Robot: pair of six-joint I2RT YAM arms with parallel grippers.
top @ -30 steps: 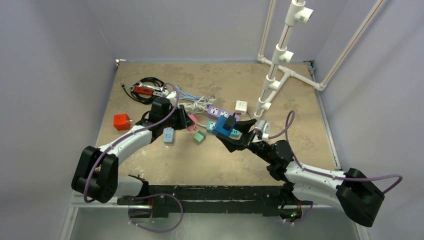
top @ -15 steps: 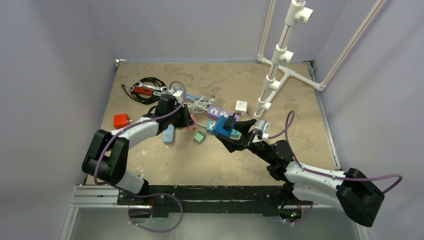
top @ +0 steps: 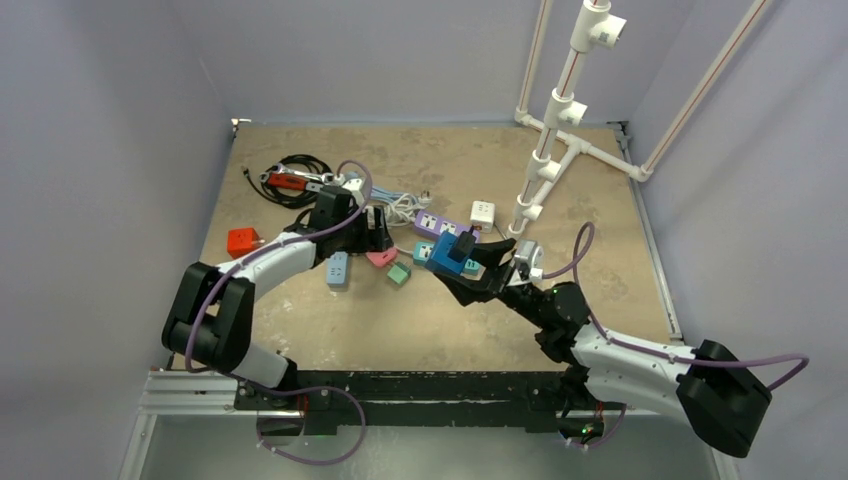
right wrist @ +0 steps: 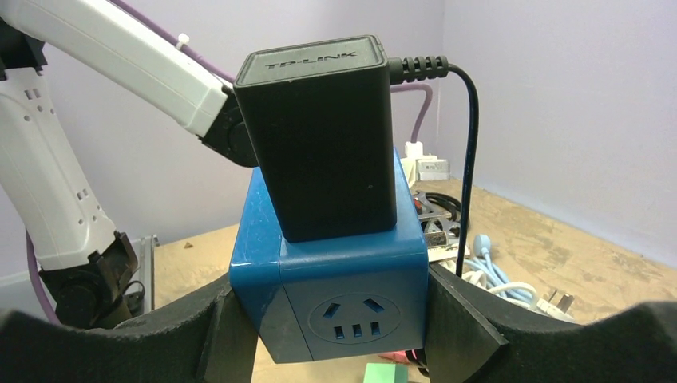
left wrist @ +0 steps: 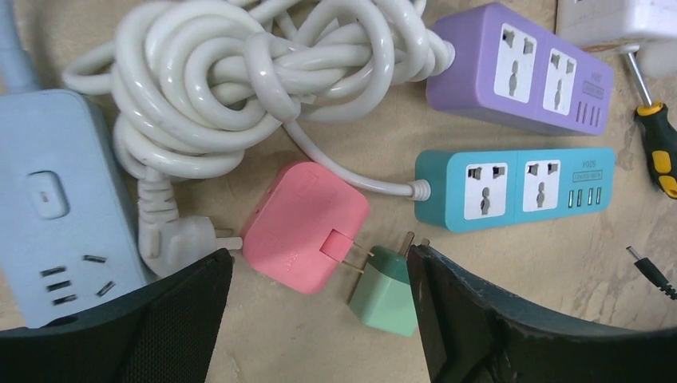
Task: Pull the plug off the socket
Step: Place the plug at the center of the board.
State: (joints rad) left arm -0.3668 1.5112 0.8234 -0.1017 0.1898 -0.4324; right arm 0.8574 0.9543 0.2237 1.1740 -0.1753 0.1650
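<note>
A blue cube socket (right wrist: 335,295) is clamped between the fingers of my right gripper (right wrist: 331,319) and held above the table. A black TP-LINK plug (right wrist: 319,136) sits seated in its top face, its cord running off to the right. From above, the socket (top: 441,257) and plug (top: 462,243) hang at mid-table in the right gripper (top: 465,270). My left gripper (left wrist: 315,263) stands open low over the table, left of the socket. A pink adapter (left wrist: 299,219) and a green plug (left wrist: 385,289) lie loose between its fingers.
A purple power strip (left wrist: 523,68), a teal strip (left wrist: 515,187), a coiled white cord (left wrist: 255,72), a light blue strip (left wrist: 48,215) and a screwdriver (left wrist: 659,152) crowd the left gripper. A red block (top: 243,243), black cable coil (top: 295,178) and white pipe frame (top: 555,130) stand further off.
My left gripper has opened, and the pink adapter now lies on the table between its fingers. The left arm shifted slightly toward the back. The right arm has held still.
</note>
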